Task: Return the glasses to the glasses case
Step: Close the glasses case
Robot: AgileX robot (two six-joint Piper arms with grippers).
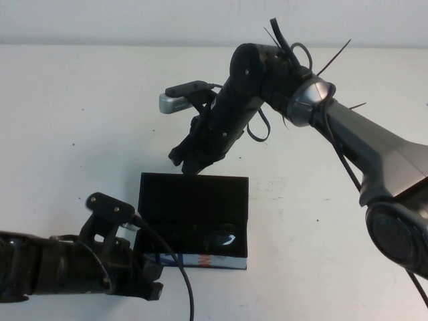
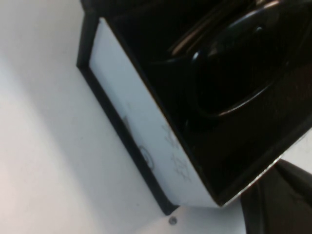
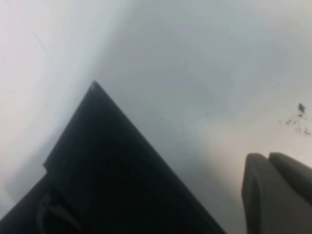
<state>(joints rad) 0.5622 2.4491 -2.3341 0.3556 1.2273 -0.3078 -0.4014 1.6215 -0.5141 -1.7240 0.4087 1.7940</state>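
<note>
Resting inside: dark thick-rimmed glasses in open black rectangular glasses case.
Left end effector: beside case's front-left corner, closed and empty.
Right end effector: above case's rear edge, fingers together.

The glasses case was black, its front strip white with blue and orange marks; the glasses were dark; the table was white.

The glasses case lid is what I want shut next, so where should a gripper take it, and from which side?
Probably the lid's free far edge, approached from behind the glasses case, since the lid stands open there and the glasses already lie inside. The right gripper hovers at that edge; the left gripper sits by the case's front-left corner.
</note>
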